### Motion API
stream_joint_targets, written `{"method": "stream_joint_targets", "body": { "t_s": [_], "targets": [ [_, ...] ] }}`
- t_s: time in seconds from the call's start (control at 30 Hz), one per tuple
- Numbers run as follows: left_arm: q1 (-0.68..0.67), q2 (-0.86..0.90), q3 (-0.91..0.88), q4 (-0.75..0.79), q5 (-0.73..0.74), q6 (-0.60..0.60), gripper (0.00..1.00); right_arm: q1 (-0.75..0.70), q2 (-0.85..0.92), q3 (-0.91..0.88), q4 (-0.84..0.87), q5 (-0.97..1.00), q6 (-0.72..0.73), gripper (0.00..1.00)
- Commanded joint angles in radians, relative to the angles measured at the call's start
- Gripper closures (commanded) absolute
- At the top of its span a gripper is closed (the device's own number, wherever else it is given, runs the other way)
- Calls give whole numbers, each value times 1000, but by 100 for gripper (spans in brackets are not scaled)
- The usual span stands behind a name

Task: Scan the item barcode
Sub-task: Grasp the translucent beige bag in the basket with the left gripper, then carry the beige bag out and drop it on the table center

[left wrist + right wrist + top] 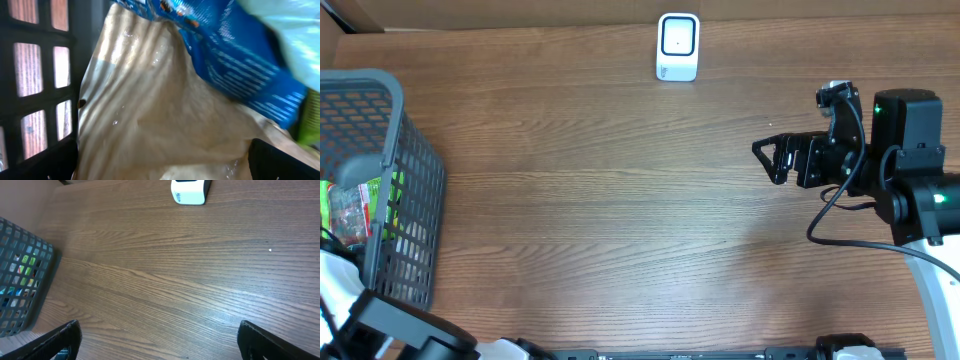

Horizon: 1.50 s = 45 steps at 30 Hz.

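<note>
A brown worktop (620, 200) with long wood-grain streaks fills the overhead view. At top centre stands the scanner (677, 46), a small white box with rounded corners and a pale window edged in dark blue.

At the left edge of the frame sits the basket (415, 200), grey plastic with a lattice of small square holes and a rounded rim. Green and clear wrappers show through its mesh. The left arm's black housing lies at the lower left corner, beside the basket.

The left wrist view looks inside the basket. The dark lattice wall stands at the left of that frame, with wood showing through the holes. The tan pouch (160, 110), a smooth glossy film creased in long soft folds, fills the middle. Over its upper right part lies the blue packet (240, 75), shiny film with fine pale print too blurred to read. The left gripper (165, 167) shows a black finger at the lower right corner. Its jaws stand released and wide, with the tan pouch between them. I cannot tell whether they touch it.

The right gripper (767, 163), black and angular, hangs over bare wood at the right of the overhead frame, well apart from scanner and basket. Its jaws are spread with nothing between them.
</note>
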Motion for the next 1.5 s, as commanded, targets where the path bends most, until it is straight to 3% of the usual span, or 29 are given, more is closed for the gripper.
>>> {"method": "stream_joint_targets", "body": {
  "t_s": [0.0,0.07,0.1,0.13,0.17,0.47,0.7,0.93,1.03,1.13,1.27,1.37,1.47],
  "targets": [
    [12,85,-37,-3,-23,-17,3,5,-2,21,1,-6,-4,0],
    [12,143,-37,5,5,-16,14,5,-2,21,1,-6,-4,0],
    [12,165,-37,6,22,-10,28,5,-2,21,1,-6,-4,0],
    [12,188,-37,6,42,-5,69,5,-2,21,1,-6,-4,0],
    [12,198,-37,4,58,-5,94,5,-2,21,0,-6,-4,0],
    [12,127,97,-128,196,25,96,5,-2,21,1,-6,-3,0],
    [7,-34,523,-426,264,119,96,5,-2,21,1,-6,-3,0],
    [-64,-184,752,-480,345,145,96,5,-2,21,1,-6,-3,0],
    [-145,-277,771,-405,617,312,96,5,-2,21,2,-6,-3,0],
    [-251,-343,771,-384,740,463,96,5,-2,21,1,-6,-3,0],
    [-487,-355,762,-477,686,633,96,5,-2,21,2,-6,-3,0],
    [-711,-308,684,-541,580,642,96,5,-2,21,8,-6,-3,0],
    [-899,-230,538,-484,497,599,96,5,-2,21,8,-6,-3,0]
  ]
}}
